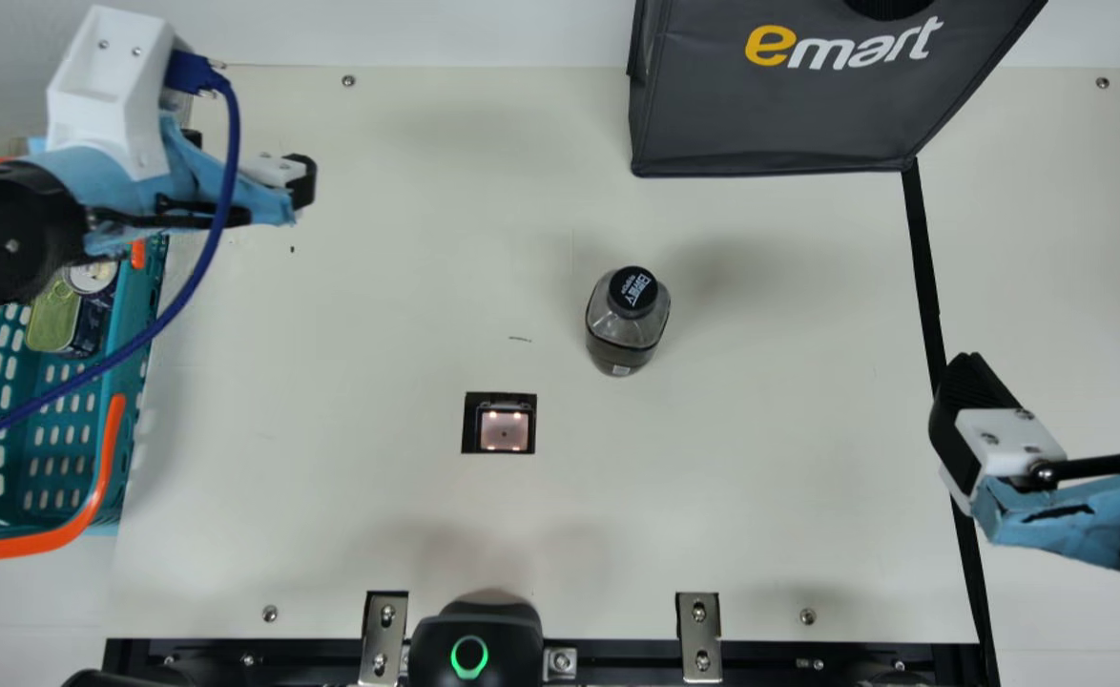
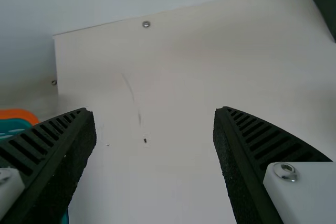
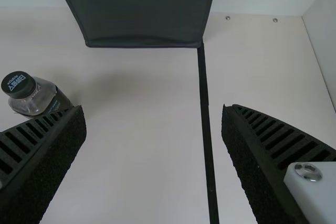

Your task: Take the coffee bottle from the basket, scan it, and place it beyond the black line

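The coffee bottle (image 1: 625,324), dark with a black cap, stands upright on the table, right of the scanner (image 1: 504,429). In the main view my right gripper (image 1: 1056,377) is open, to the bottle's right, over the black line (image 1: 924,267). My left gripper (image 1: 253,162) is over the table's far left, beyond the basket (image 1: 116,429). Nothing lies between the spread fingers of the left gripper (image 2: 155,114) in its wrist view. In the right wrist view the right gripper (image 3: 155,111) is open and empty, with the bottle (image 3: 39,98) off beside one finger and the black line (image 3: 205,108) showing between the fingers.
A dark grey bag (image 1: 789,105) stands at the table's back, its lower right corner at the black line's far end. Cans (image 1: 52,315) lie in the basket under my left arm, and a blue cable loops over it. A black device (image 1: 474,644) with a green ring is at the front edge.
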`<state>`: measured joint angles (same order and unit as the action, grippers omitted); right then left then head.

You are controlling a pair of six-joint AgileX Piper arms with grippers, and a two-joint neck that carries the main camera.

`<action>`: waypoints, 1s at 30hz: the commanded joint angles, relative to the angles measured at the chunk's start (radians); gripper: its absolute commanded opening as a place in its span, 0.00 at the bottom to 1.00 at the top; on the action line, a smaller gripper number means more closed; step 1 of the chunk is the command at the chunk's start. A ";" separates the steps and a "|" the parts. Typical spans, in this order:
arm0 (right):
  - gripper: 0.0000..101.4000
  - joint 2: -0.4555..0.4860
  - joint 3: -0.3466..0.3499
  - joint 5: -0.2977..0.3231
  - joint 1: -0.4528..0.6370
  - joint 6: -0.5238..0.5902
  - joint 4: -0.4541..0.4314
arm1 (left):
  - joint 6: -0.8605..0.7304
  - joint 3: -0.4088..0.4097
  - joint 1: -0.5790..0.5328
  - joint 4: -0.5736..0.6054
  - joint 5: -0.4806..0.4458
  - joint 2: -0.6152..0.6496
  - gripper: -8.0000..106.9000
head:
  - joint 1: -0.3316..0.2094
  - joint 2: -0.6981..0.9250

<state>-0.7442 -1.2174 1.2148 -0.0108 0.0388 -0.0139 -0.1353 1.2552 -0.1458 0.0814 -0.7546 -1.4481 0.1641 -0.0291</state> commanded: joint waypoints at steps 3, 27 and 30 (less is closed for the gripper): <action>0.90 0.000 0.000 0.000 0.000 0.000 0.000 | -0.008 -0.005 0.041 0.008 -0.001 0.012 0.85 | -0.026 0.002; 0.90 0.000 0.000 -0.001 0.000 0.000 0.000 | -0.016 -0.151 0.179 0.045 -0.014 0.178 0.85 | -0.026 0.002; 0.90 0.000 0.000 -0.001 0.000 0.000 0.000 | -0.023 -0.171 0.193 0.051 -0.021 0.205 0.85 | -0.026 0.002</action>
<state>-0.7442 -1.2174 1.2138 -0.0108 0.0388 -0.0139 -0.1559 1.0903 0.0438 0.1319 -0.7731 -1.2531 0.1641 -0.0291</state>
